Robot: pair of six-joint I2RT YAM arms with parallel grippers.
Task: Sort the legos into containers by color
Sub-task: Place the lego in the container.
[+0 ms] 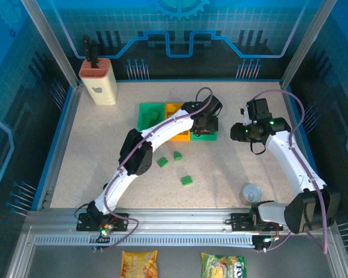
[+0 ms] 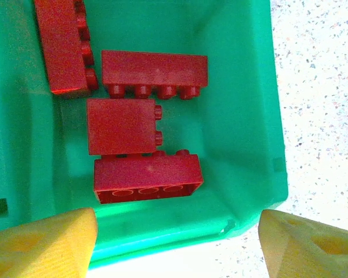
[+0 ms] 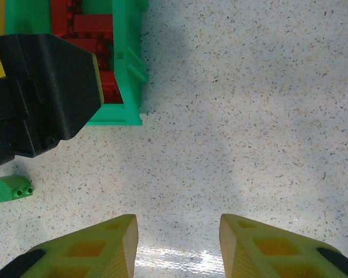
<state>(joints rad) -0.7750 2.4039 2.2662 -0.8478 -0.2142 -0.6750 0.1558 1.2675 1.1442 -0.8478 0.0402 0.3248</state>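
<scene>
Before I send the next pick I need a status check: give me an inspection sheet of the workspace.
Surface: speckled beige table, no spills seen.
Job's things: three joined bins; the right green bin holds at least four red bricks; three green bricks lie loose on the table.
Clutter: beige holder at the far left corner; grey cup near the right arm's base.
Claws: left claw open over the red-brick bin; right claw open, empty, over bare table.
Cables: purple cables loop along both arms.
Surroundings: blue enclosure walls; two snack packets in front of the rail.
</scene>
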